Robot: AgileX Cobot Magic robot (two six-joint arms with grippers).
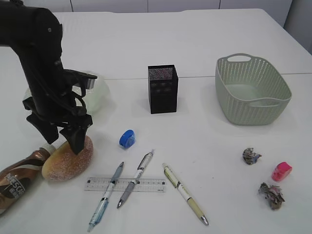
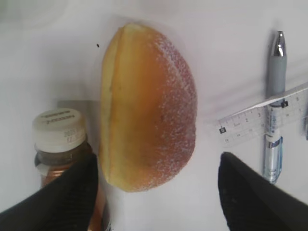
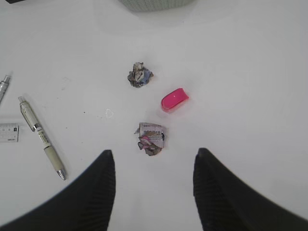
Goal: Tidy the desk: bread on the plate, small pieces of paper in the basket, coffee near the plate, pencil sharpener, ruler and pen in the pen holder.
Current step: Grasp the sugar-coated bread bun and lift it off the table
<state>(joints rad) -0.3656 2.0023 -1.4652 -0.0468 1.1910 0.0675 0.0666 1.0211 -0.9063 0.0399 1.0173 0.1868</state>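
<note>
The bread (image 1: 66, 158) lies on the desk (image 1: 204, 141) at the front left beside the toppled coffee (image 1: 19, 178). My left gripper (image 2: 159, 166) is open, one finger on each side of the bread's (image 2: 149, 106) near end. The plate (image 1: 100, 95) stands behind that arm. On the ruler (image 1: 125, 184) lie two pens (image 1: 106, 195), with a third pen (image 1: 185, 193) to their right. A blue pencil sharpener (image 1: 126, 139) sits before the pen holder (image 1: 163, 88). My right gripper (image 3: 154, 161) hangs open over a paper piece (image 3: 152, 138), near a pink sharpener (image 3: 174, 99).
The basket (image 1: 251, 90) stands at the back right. A second crumpled paper piece (image 1: 251, 156) lies in front of it. The coffee's white cap (image 2: 58, 130) is right by my left gripper's finger.
</note>
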